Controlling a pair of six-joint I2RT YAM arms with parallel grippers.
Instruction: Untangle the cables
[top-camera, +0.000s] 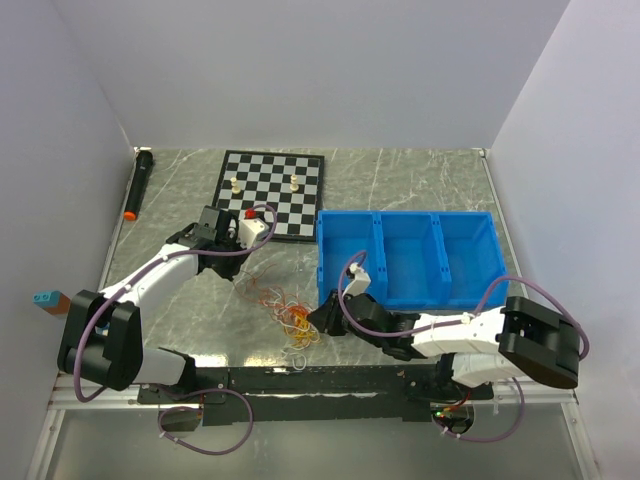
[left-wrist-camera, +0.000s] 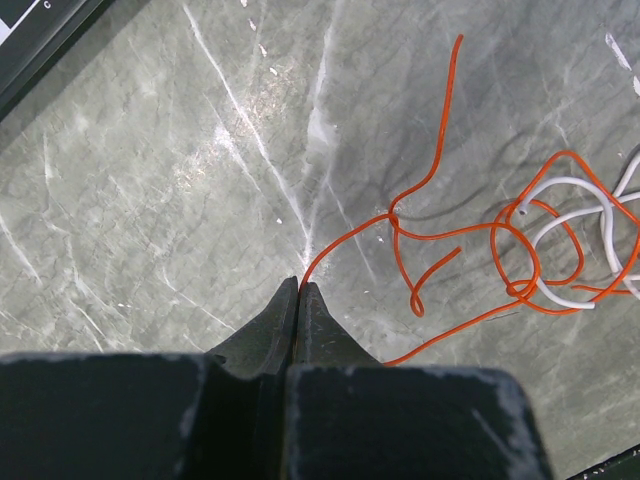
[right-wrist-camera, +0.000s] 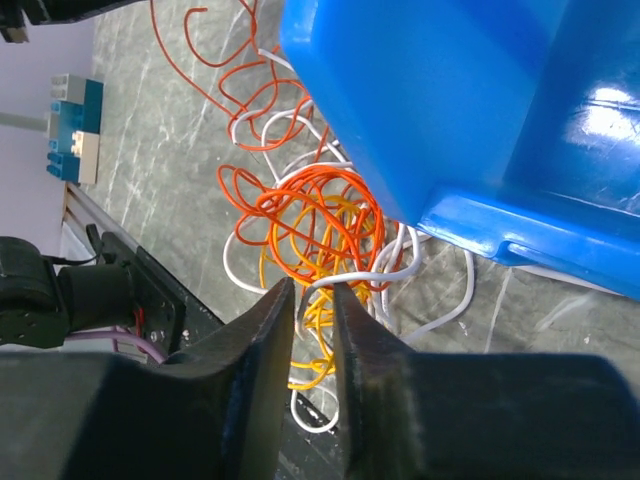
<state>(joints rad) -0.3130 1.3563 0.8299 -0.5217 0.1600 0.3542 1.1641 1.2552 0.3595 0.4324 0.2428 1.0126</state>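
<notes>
The cables (top-camera: 295, 318) lie in a loose heap on the bench (top-camera: 400, 180), just off the near left corner of the blue bin (top-camera: 325, 270). A few strands trail out to the left of the bin. From the right wrist we see orange, yellow and white loops piled over one another close under the bin's wall.

The left jaws are clenched on an orange cable (left-wrist-camera: 392, 216). It leaves their tips and runs back toward the bin, through a small kink, into loops crossed with a white cable (left-wrist-camera: 560, 215).

The right jaws stand narrowly parted over the heap at the bin's corner, gripping nothing that we can make out. A white strand (right-wrist-camera: 360, 277) crosses at their tips, but from this angle we cannot say whether it lies between them or under them.

We judge these cords to be very light and limp, with just enough spring to keep their curls. They should slide readily on the smooth bench, and a hard pull may drag the whole heap along or tighten a crossing.

A free end or a single outlying loop is the best place to take hold, away from the dense middle beside the bin. The cord is thin, so it needs a full pinch at the jaw tips, with the other arm pinning the heap near the bin while one strand is drawn away slowly.
</notes>
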